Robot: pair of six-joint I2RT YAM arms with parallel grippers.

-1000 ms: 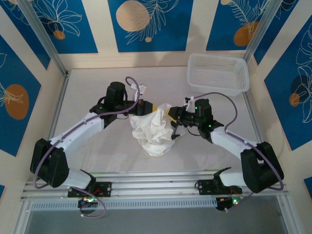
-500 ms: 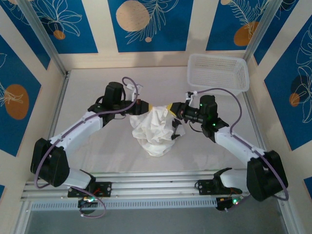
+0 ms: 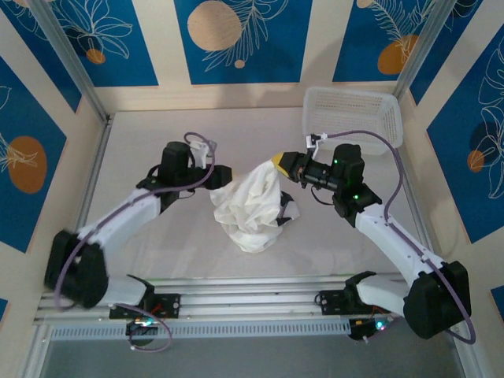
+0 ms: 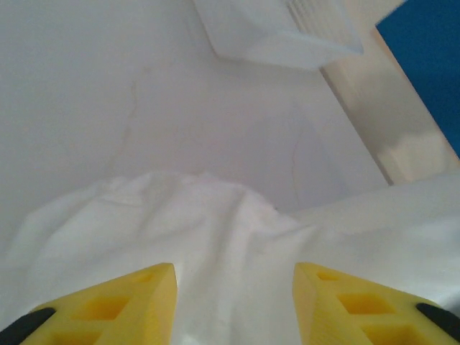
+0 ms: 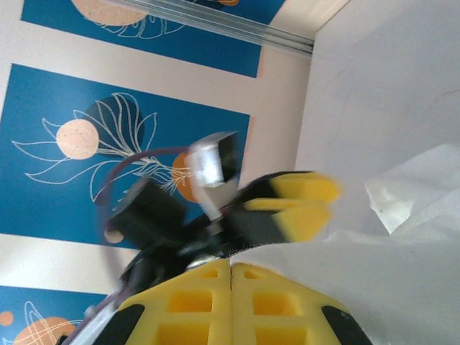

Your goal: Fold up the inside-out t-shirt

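The inside-out t-shirt (image 3: 248, 206) is a crumpled white heap in the middle of the table, with one corner pulled up to the right. My right gripper (image 3: 279, 162) is shut on that raised edge; in the right wrist view the cloth edge (image 5: 359, 251) runs into the closed jaws of the right gripper (image 5: 231, 272). My left gripper (image 3: 223, 175) hovers just left of the heap. Its yellow fingertips (image 4: 136, 298) stand apart, so the left gripper (image 4: 235, 291) is open, with white cloth (image 4: 215, 230) lying beyond the jaws, not pinched. The left gripper (image 5: 305, 205) appears blurred in the right wrist view.
A white mesh basket (image 3: 354, 118) stands at the back right of the table, and the basket (image 4: 287, 32) also shows far off in the left wrist view. Metal frame posts and blue patterned walls (image 3: 236, 39) close in the table (image 3: 142, 236).
My left gripper has opened, let go of the shirt and drawn back to the left. The right gripper shut on the shirt's edge and lifted it up.
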